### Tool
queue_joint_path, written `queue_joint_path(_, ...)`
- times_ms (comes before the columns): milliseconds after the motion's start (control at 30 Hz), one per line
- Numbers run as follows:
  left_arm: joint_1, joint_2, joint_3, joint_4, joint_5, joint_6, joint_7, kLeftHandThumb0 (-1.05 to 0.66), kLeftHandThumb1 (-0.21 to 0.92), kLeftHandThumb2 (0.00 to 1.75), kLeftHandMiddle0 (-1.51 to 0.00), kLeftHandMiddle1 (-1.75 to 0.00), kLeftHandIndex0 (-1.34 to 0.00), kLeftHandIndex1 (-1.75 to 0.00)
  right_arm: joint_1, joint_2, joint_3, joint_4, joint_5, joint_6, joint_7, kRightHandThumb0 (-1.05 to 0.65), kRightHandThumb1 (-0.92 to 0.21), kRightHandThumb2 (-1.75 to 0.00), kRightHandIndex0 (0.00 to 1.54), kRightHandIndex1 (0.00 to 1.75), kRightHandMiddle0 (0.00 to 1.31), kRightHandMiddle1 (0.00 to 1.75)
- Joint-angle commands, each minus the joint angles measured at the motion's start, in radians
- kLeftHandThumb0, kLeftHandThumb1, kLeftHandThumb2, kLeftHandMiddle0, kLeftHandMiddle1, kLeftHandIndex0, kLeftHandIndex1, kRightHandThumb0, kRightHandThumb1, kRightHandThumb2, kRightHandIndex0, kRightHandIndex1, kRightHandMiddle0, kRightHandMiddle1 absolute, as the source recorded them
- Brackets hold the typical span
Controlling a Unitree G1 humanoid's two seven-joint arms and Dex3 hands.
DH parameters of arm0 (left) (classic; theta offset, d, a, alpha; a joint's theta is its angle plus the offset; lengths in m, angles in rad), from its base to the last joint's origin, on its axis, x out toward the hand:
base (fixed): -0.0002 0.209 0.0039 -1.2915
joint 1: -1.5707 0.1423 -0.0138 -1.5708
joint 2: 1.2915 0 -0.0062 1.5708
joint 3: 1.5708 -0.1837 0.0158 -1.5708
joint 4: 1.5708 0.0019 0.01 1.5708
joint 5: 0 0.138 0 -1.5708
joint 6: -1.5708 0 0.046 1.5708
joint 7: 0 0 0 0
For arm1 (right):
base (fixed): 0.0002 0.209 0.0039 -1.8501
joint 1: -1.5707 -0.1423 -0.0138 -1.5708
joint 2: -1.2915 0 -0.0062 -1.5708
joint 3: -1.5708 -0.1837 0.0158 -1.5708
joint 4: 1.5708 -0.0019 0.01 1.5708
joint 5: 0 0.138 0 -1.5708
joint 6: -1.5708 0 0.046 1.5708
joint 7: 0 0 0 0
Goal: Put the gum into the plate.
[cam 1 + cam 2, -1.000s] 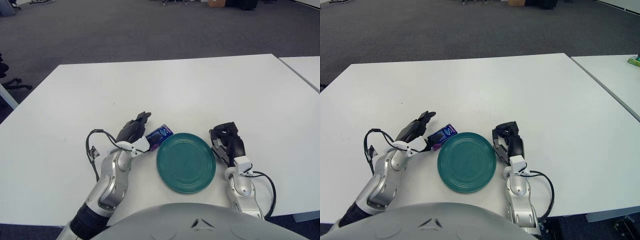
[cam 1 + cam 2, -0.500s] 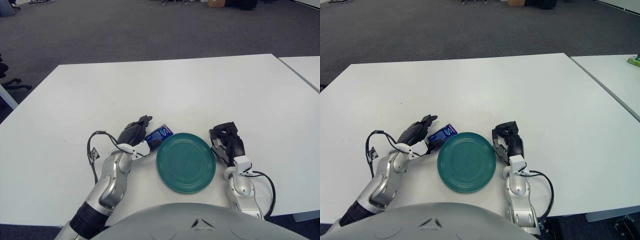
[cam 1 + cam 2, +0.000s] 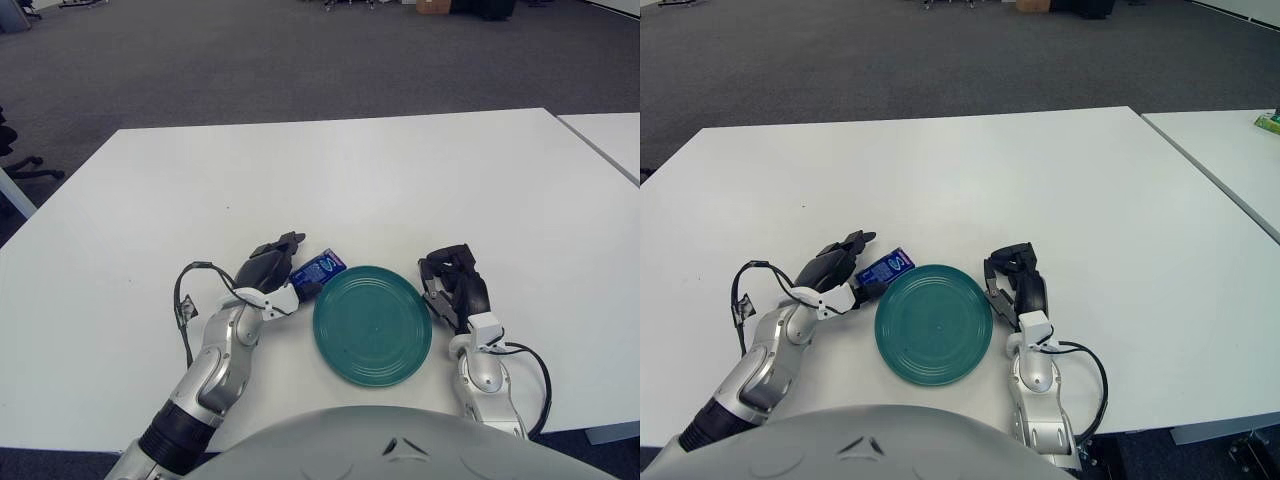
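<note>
Beside the plate (image 3: 372, 325), left hand (image 3: 272, 264) touches gum (image 3: 320, 270) (blue pack).

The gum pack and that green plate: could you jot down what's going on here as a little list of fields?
gum: blue pack lying on the white table, just off the plate's upper-left rim
plate: teal green, nothing in it
left robot hand: at the gum's left end, open
right robot hand: idle, to the right of the plate
task status: gum not yet in the plate

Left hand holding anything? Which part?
The left hand is open, only touching the gum pack at its left end, beside the plate. The right hand holds nothing.
</note>
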Motion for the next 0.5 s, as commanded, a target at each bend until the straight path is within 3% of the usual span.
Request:
queue_joint_path(0, -0.017, 0.013, 0.013, 0.013, 0.013, -0.015, 0.003, -1.04, 0.92, 0.38, -0.20, -0.26, 0.00, -0.66, 0.031, 0.002, -0.001, 0.068, 0.015, 0.048, 0.014, -0.35, -0.92, -0.52, 0.35, 0.82, 0.19, 1.75)
queue_joint_path(467, -0.030, 0.039, 0.001, 0.042, 0.041, -0.047, -0.020, -1.04, 0.92, 0.31, -0.19, -0.27, 0.00, -0.68, 0.038, 0.009, 0.001, 0.059, 0.013, 0.057, 0.008, -0.35, -0.92, -0.52, 0.34, 0.81, 0.19, 1.75)
